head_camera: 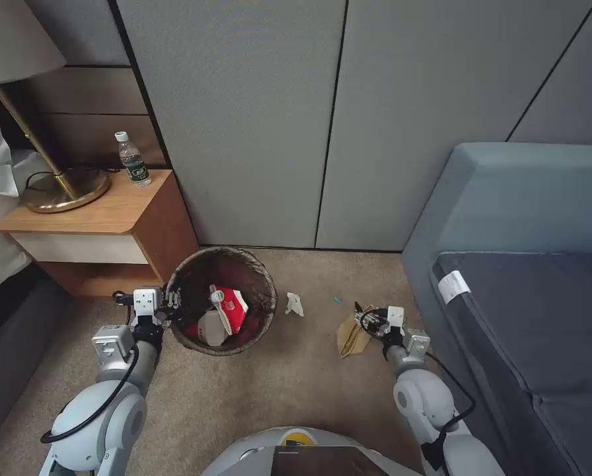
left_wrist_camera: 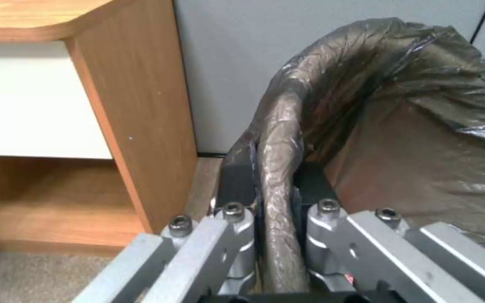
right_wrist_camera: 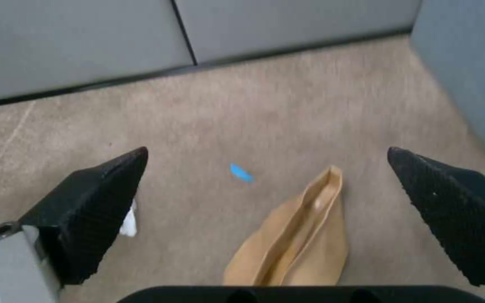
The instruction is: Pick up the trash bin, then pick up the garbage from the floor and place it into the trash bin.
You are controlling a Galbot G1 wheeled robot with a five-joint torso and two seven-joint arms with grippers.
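Nightstand (head_camera: 104, 218): far left, its side panel close beside the bin; little room between them.
Left tool (head_camera: 170, 301): fingers clamped tight on the near-left rim of the trash bin (head_camera: 259, 277), bag liner pinched between the pads.
Trash bin: on the carpet (head_camera: 276, 383) by the wall, red-and-white cups (head_camera: 228, 311) lying inside.
Open floor: bare carpet in front of the bin and between both arms.
White tissue (head_camera: 295, 304): just right of the bin.
Blue scrap (right_wrist_camera: 241, 173): near the wall.
Brown paper bag (right_wrist_camera: 299, 240): flat on the carpet, beside the sofa (head_camera: 507, 218).
Right tool (right_wrist_camera: 265, 185): spread wide over the bag, holding nothing.
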